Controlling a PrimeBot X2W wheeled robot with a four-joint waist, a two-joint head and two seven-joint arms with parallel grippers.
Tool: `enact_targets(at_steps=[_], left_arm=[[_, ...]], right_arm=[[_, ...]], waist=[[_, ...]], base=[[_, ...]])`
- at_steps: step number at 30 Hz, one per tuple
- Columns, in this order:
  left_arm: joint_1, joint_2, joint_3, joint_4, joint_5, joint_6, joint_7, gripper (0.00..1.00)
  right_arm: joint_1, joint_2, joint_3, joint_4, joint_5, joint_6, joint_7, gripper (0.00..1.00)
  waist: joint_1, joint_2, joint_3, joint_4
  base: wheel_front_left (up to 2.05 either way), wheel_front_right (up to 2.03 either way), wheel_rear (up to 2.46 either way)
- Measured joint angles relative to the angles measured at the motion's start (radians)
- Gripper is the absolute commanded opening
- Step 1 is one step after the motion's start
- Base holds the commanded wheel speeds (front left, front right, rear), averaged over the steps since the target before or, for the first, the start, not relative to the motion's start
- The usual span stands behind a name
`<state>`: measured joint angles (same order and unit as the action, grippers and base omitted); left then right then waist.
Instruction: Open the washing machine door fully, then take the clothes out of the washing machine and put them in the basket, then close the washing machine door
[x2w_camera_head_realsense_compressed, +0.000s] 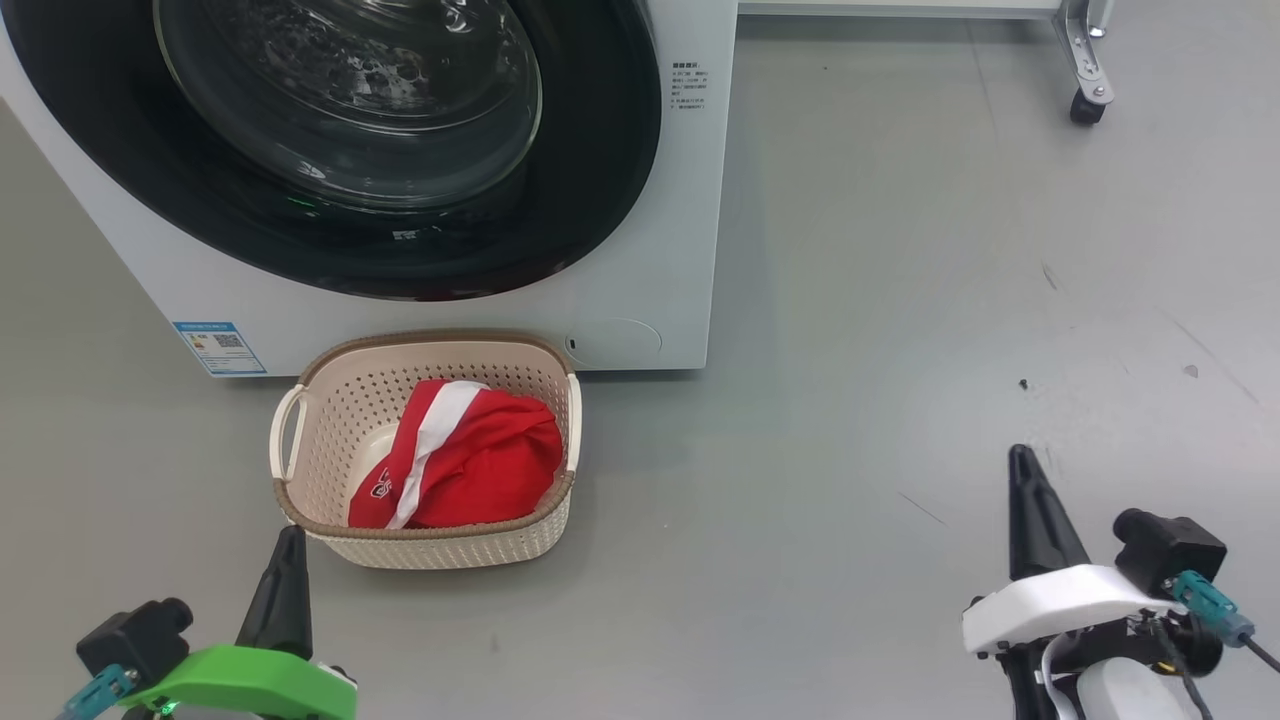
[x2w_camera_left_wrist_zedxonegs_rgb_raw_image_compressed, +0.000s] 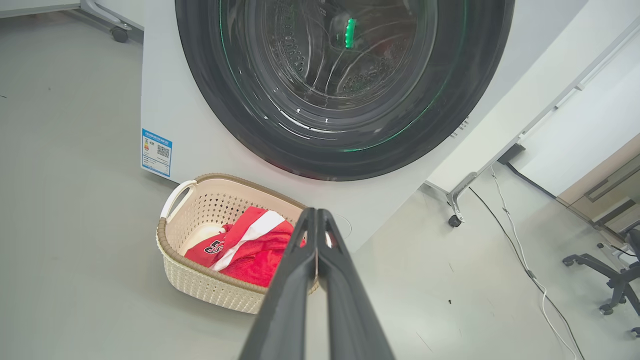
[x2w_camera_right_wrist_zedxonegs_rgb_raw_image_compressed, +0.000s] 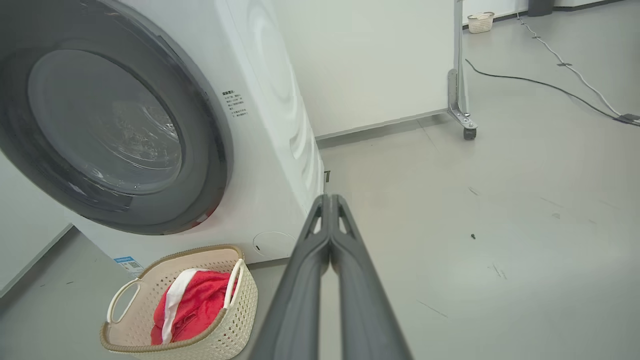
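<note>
The white washing machine (x2w_camera_head_realsense_compressed: 660, 270) stands on the grey floor with its round black-rimmed door (x2w_camera_head_realsense_compressed: 600, 170) lying flat against its front, the glass bowl in the middle. Right below it sits the cream basket (x2w_camera_head_realsense_compressed: 420, 548) with red clothes (x2w_camera_head_realsense_compressed: 480, 460) with a white stripe inside. My left gripper (x2w_camera_head_realsense_compressed: 290, 540) hovers shut just in front of the basket's near left corner. Far to the right my right gripper (x2w_camera_head_realsense_compressed: 1020, 462) is shut over bare floor. The left wrist view shows the door (x2w_camera_left_wrist_zedxonegs_rgb_raw_image_compressed: 235, 115), basket (x2w_camera_left_wrist_zedxonegs_rgb_raw_image_compressed: 200, 285) and clothes (x2w_camera_left_wrist_zedxonegs_rgb_raw_image_compressed: 250, 250) beyond my left gripper (x2w_camera_left_wrist_zedxonegs_rgb_raw_image_compressed: 316, 214); in the right wrist view my right gripper (x2w_camera_right_wrist_zedxonegs_rgb_raw_image_compressed: 328, 200) is pressed together.
A wheeled frame leg (x2w_camera_head_realsense_compressed: 1088, 95) stands at the back right of the washer. Cables (x2w_camera_left_wrist_zedxonegs_rgb_raw_image_compressed: 525, 260) run over the floor and an office chair base (x2w_camera_left_wrist_zedxonegs_rgb_raw_image_compressed: 610, 280) sits off to the side. A second small basket (x2w_camera_right_wrist_zedxonegs_rgb_raw_image_compressed: 479, 22) rests far off by the wall.
</note>
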<state>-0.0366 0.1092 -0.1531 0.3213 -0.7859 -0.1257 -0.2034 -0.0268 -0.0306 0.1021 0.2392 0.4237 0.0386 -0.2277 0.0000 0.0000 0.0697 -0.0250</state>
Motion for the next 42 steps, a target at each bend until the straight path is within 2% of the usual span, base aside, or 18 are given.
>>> enact_targets(at_steps=[42], left_arm=[[-0.002,-0.024,0.097,-0.022,-0.394,0.0,0.142,0.0]], right_arm=[[-0.004,-0.017,-0.09,0.009,0.589,0.034,0.147,0.0]], waist=[[0.0001,0.0,-0.032,0.012]], base=[[0.0,0.0,0.0]])
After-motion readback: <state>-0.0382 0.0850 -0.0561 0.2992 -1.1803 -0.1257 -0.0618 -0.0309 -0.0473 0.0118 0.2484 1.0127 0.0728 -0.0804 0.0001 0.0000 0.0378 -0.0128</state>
